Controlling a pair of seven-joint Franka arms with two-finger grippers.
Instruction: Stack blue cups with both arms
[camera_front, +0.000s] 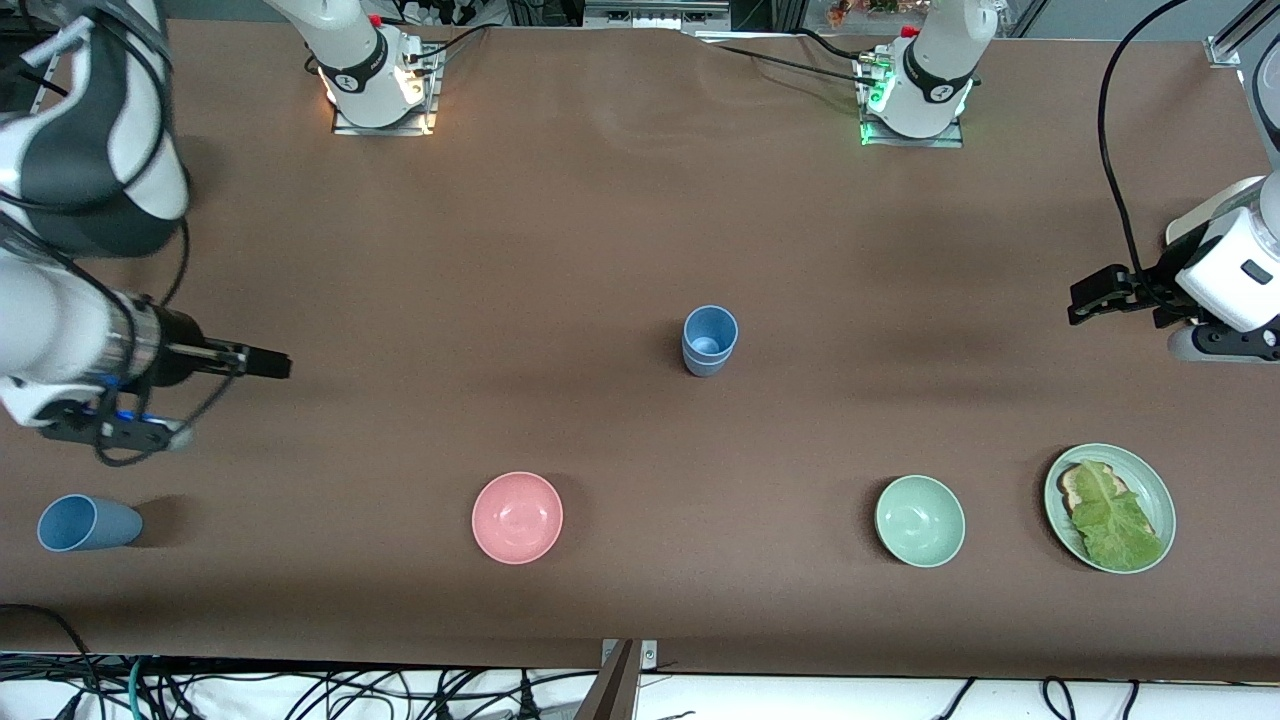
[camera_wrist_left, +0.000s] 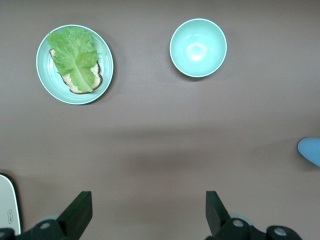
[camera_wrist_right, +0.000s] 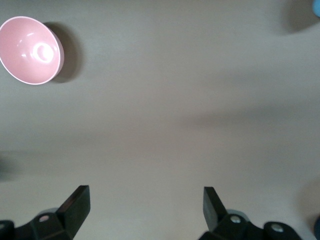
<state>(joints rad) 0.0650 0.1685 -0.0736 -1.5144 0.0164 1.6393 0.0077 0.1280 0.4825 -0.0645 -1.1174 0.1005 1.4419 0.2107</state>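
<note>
The right gripper (camera_front: 278, 364), jaws spread and empty, moves high over bare table, not yet above the tipped bright blue plastic cup (camera_front: 87, 523); judged next step: clamp its wall and carry it to the upright stacked blue tumblers (camera_front: 710, 340) mid-tabletop; the left gripper (camera_front: 1082, 300) waits released; brown cloth tabletop (camera_front: 560, 220).

We see only an edge sliver of the stacked blue cups (camera_wrist_left: 311, 150) at the left wrist view's 3 o'clock. The lettuce (camera_front: 1115, 520) hides most of the bread (camera_front: 1074, 488) beneath.
</note>
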